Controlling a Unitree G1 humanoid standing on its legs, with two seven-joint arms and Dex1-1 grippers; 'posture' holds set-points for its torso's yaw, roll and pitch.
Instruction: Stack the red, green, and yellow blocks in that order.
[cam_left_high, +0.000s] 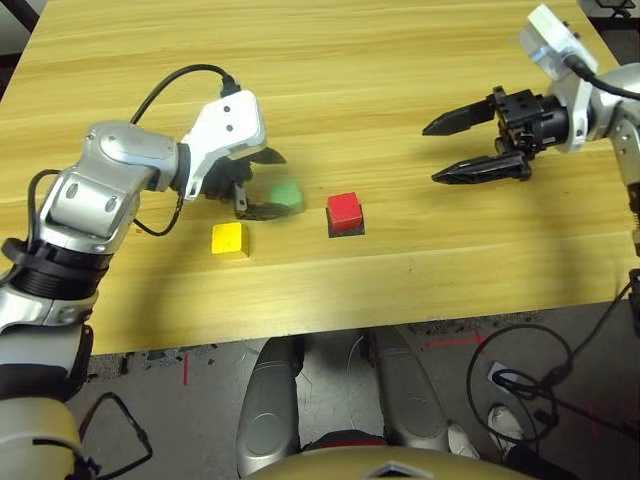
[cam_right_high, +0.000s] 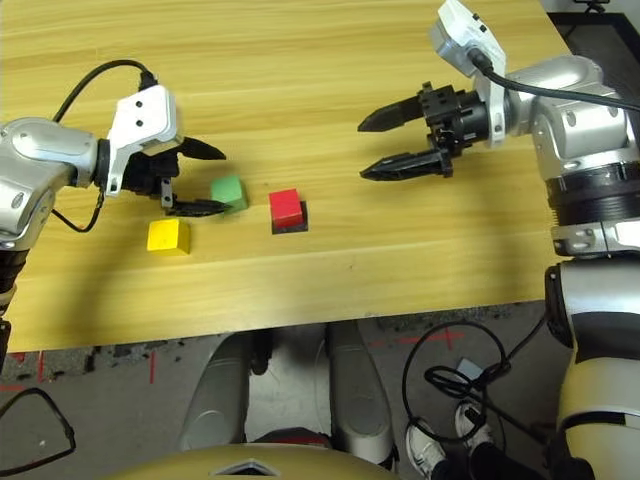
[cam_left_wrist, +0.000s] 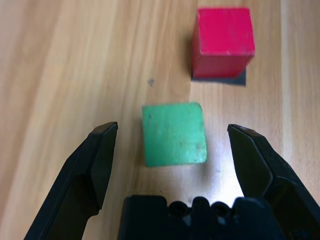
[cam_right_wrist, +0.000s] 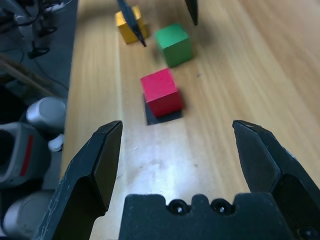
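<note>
Straddling the green block (cam_left_wrist: 174, 133) with the left gripper (cam_left_wrist: 172, 145) spread wide, near the red block (cam_right_high: 286, 207) on its black patch (cam_left_wrist: 235, 80), likely light, rigid and matte, best pinched across flat opposite faces; right gripper (cam_right_high: 375, 148) hanging open.

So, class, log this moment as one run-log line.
left gripper: open, astride green block | right gripper: open, idle | red block: on black patch | yellow block: unstacked

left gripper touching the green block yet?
Apart. In the left wrist view the green block sits between the open left gripper fingers, with bare table showing on both sides of it.
</note>
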